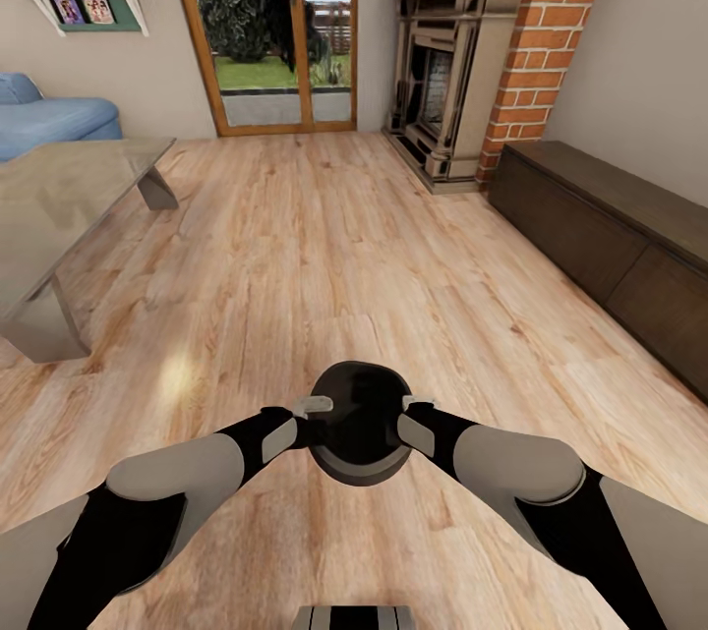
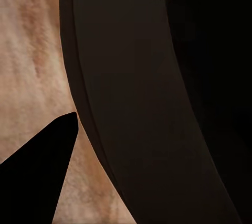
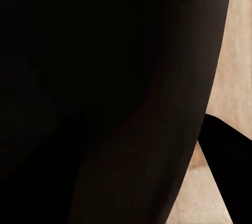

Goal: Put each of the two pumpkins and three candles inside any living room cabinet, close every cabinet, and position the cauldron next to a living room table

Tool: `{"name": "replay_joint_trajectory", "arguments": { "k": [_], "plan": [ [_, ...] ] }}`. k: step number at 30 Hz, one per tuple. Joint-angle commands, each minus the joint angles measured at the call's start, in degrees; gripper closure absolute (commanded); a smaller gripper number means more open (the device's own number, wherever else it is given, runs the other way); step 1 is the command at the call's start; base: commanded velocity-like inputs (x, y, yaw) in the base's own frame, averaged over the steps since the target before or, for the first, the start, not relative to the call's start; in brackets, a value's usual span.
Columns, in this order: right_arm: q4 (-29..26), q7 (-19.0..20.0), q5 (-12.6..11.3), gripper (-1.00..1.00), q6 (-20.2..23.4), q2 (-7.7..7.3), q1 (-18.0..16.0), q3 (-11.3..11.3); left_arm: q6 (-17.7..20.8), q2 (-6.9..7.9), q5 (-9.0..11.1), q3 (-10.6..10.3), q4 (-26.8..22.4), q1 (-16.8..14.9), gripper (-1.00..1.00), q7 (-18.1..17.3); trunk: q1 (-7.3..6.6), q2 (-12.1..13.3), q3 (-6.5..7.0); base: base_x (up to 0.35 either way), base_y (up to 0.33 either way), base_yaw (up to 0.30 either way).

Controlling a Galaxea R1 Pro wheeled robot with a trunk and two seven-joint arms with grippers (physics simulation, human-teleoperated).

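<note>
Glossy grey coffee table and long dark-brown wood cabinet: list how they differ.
The glossy grey coffee table stands on blocky legs at the view's left; the long dark-brown wood cabinet sits against the right wall. The table's top reflects; the cabinet looks matte. Both are low and bare-topped where visible.

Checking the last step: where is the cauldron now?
In the head view the cauldron is low and central, between both grippers above the plank floor, well apart from the table at left.
</note>
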Motion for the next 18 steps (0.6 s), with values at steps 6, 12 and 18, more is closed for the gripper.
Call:
{"name": "replay_joint_trajectory", "arguments": {
  "k": [6,12,18],
  "plan": [
    [-0.22,0.18,0.00,1.00,-0.26,0.05,-0.10,0.67,-0.04,0.21,0.86,-1.63,-0.23,-0.06,1.00,0.30,-0.02,-0.03,-0.04,0.000,0.002,0.000],
    [-0.22,0.18,0.00,1.00,-0.17,0.02,-0.10,0.63,-0.15,0.21,0.79,-1.63,-0.31,-0.06,1.00,0.30,-0.02,-0.03,-0.04,0.000,0.000,0.000],
    [-0.22,0.18,0.00,1.00,-0.17,-0.04,-0.10,0.60,-0.13,0.21,0.68,-1.63,-0.32,-0.06,1.00,0.30,-0.02,-0.03,-0.04,-0.050,0.113,0.000]
  ]
}}
